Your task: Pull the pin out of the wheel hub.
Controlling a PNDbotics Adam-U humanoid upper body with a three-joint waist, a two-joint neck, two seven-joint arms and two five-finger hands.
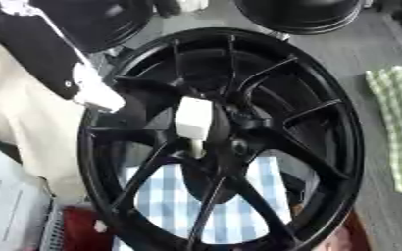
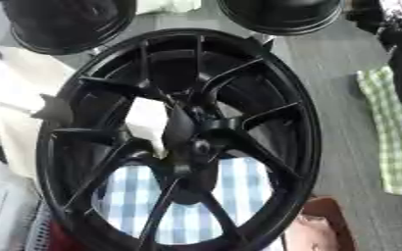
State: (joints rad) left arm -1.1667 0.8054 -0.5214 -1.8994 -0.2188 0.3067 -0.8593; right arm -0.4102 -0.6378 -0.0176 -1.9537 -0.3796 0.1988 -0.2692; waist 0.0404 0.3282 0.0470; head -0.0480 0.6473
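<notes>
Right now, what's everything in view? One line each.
wheel: one, black, spoked, centre, lying flat
pin: one, white blocky head, at the wheel's hub; looks still in place
blue checked cloth: one, blue and white, under the wheel, seen through the lower spokes
green checked cloth: one, green and white, right edge
other round black parts: two, black, top left and top right; probably more wheels
beige surface: one, left of the wheel
white sheet: one, lower left corner
red thing: one, bottom left, cannot make out
left arm: one, black with a white end, coming from the upper left to the wheel's rim
</notes>
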